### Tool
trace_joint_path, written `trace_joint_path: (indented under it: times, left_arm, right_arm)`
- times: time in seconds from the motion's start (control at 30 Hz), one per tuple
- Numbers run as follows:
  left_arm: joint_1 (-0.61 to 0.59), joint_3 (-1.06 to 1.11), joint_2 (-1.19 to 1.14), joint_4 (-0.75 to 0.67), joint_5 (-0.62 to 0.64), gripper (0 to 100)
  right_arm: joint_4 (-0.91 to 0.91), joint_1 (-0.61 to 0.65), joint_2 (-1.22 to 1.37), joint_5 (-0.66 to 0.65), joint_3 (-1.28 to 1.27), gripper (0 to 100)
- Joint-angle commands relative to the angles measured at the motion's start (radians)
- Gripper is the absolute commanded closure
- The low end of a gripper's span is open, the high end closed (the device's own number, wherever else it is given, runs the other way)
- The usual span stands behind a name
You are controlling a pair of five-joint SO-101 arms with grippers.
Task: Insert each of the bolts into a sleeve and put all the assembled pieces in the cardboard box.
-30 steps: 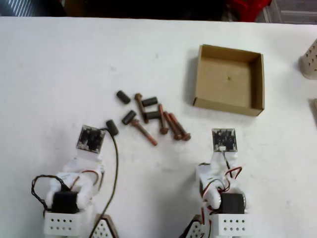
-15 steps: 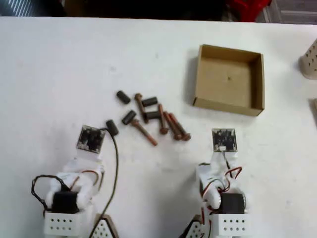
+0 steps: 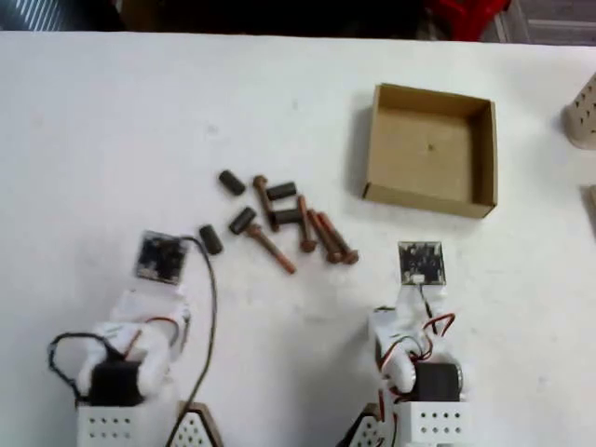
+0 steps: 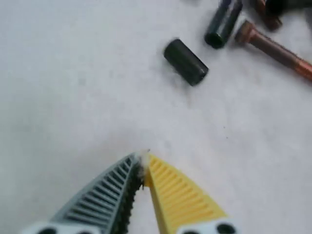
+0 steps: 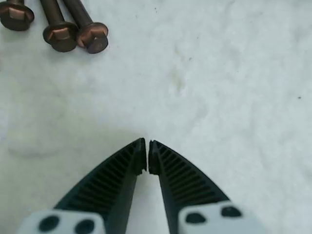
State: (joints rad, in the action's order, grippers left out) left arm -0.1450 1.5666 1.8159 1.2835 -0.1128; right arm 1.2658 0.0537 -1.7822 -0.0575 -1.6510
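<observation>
Several copper bolts (image 3: 307, 233) and black sleeves (image 3: 244, 220) lie scattered at the table's middle. One sleeve (image 3: 210, 239) lies apart toward the left arm; it is the sleeve (image 4: 185, 62) ahead of my left gripper (image 4: 143, 165), which is shut with nothing in it. A second sleeve (image 4: 223, 24) and a bolt (image 4: 273, 48) lie beyond. My right gripper (image 5: 146, 152) is shut and holds nothing, with three bolt heads (image 5: 61, 35) a short way ahead. The cardboard box (image 3: 430, 147) stands open at the back right.
A black cable (image 3: 212, 317) runs from the left arm's base up to its wrist camera. A pale perforated object (image 3: 582, 114) sits at the table's right edge. White tabletop stretches to the left and back.
The left arm has shifted slightly left, away from the lone sleeve. The right arm has not moved.
</observation>
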Motion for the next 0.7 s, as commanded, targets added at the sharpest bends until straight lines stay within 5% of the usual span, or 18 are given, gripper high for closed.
trace_joint_path:
  times: [0.0, 0.17, 0.3, 0.47, 0.67]
  left_arm:
    - [-0.145, -0.103, 0.012, 0.028, -0.011, 98]
    - [-0.334, -0.089, 0.012, 0.026, -0.012, 98]
    - [-0.349, -0.028, 0.012, -0.037, -0.057, 98]
    - [-0.358, 0.009, 0.012, -0.051, -0.149, 89]
    - [-0.524, 0.011, 0.007, -0.129, -0.071, 87]
  right_arm:
    - [0.042, 0.008, -0.001, -0.011, 0.141, 98.1]
    - [-0.059, 0.024, -0.001, -0.014, 0.114, 98.1]
    - [-0.180, 0.090, -0.001, -0.018, 0.063, 98.1]
    - [-0.282, 0.163, -0.001, -0.423, 0.064, 98.1]
    - [-0.371, 0.400, 0.013, -0.410, 0.087, 98.1]
